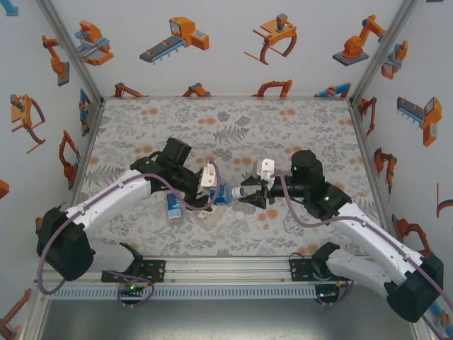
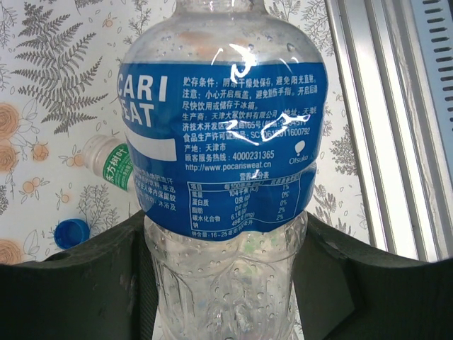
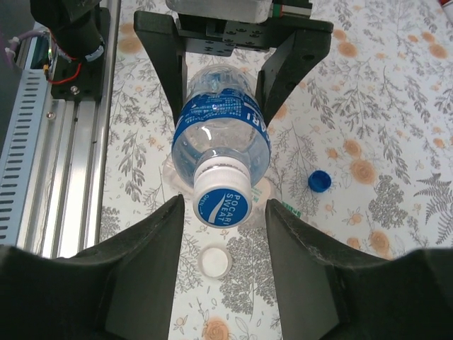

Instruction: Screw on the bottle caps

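The bottle (image 3: 221, 127) is held level above the surface, clamped by the left end effector (image 2: 223, 276) on its thin body, judged light and crushable. Its ridged cap (image 3: 221, 191) is flanked, untouched, by the open right end effector (image 3: 225, 212). The stiff cap rim is judged the best hold.
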